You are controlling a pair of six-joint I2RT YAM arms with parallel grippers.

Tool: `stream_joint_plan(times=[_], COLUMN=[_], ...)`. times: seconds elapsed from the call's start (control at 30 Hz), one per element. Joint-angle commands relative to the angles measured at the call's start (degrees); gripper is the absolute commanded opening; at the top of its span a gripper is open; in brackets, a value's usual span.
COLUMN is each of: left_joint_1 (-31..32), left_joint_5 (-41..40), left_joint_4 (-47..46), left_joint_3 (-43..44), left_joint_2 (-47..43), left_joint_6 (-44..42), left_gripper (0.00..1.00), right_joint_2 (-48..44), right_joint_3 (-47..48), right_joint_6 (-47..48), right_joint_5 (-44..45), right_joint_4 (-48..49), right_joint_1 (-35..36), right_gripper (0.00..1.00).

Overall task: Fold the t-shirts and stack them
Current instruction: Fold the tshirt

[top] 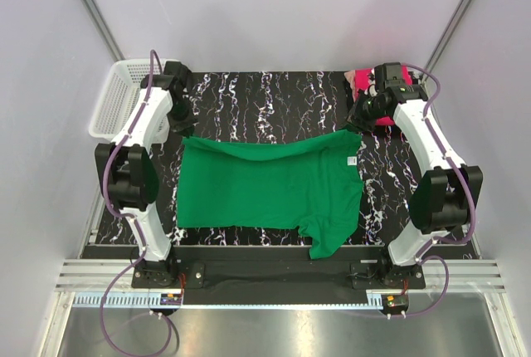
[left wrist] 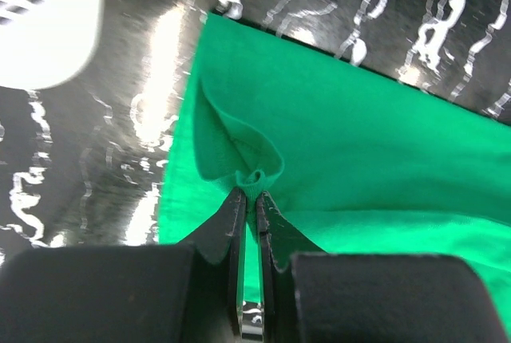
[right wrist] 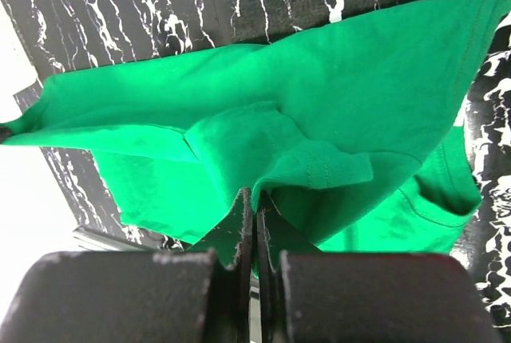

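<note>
The bright green t-shirt [top: 265, 184] lies spread across the black marbled table, its far edge lifted and sagging between the two grippers. My left gripper [top: 184, 131] is shut on the shirt's far left corner, with a small pinch of green cloth [left wrist: 257, 179] bunched between its fingertips. My right gripper [top: 355, 124] is shut on the far right corner, near the white neck label [top: 350, 160]; a fold of hem [right wrist: 319, 171] hangs over its tips. The hot pink t-shirt [top: 363, 81] lies folded at the far right, partly hidden behind the right arm.
A white plastic mesh basket [top: 116, 100] stands at the far left of the table, its corner showing in the left wrist view [left wrist: 40, 24]. One green sleeve [top: 332, 237] hangs toward the near table edge. Grey walls close in both sides.
</note>
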State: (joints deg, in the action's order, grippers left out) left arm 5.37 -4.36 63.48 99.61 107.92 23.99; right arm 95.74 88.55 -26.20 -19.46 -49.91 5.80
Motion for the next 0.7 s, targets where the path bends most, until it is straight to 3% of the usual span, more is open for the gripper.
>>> stream_joint_plan(times=[0.0, 0.67], left_joint_1=[0.26, 0.79], left_joint_5=[6.03, -1.09], left_joint_4=[0.76, 2.52], left_joint_3=[-1.17, -6.1], left_joint_2=[-4.38, -5.35], left_joint_6=[1.76, 4.74], left_gripper=[0.0, 0.0], right_joint_2=[-2.14, -6.45], right_joint_3=[0.74, -10.59], right_joint_6=[-1.49, -4.21], right_joint_5=[-2.07, -0.84], right_joint_4=[-0.63, -1.15], right_joint_1=[0.44, 0.96], right_gripper=[0.0, 0.0])
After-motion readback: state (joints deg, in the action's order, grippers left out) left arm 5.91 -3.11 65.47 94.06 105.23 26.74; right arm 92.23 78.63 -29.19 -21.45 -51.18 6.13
